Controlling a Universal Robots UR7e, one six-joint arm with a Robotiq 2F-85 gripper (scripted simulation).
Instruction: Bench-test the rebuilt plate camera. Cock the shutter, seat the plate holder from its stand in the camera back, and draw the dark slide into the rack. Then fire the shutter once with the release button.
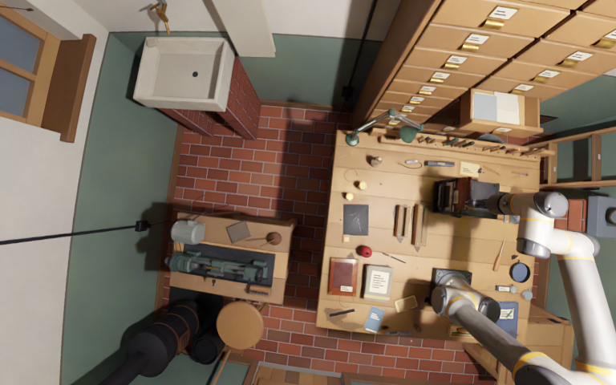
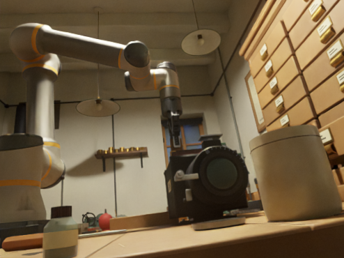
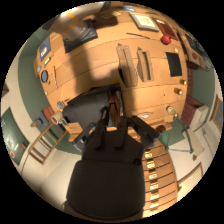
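The plate holder (image 3: pixel 113 105) sits in the back of the plate camera (image 3: pixel 89 108), mostly hidden by the camera body and my fingers. The camera (image 1: pixel 463 196) stands on the bench's right rear part, its lens (image 2: pixel 221 173) facing the second side camera. My gripper (image 3: pixel 111 119) hangs above the camera's back (image 2: pixel 175 137), partly closed and holding nothing. Two long wooden fixtures, the stand (image 1: pixel 400 221) and the rack (image 1: pixel 418 224), lie side by side left of the camera.
A tall drawer cabinet (image 1: pixel 490 50) rises behind the bench. A cream canister (image 2: pixel 294 172) stands right of the camera, a small bottle (image 2: pixel 61 232) in the foreground. A dark slate (image 1: pixel 355 219), a red ball (image 1: pixel 364 251), books and small tools are scattered over the bench.
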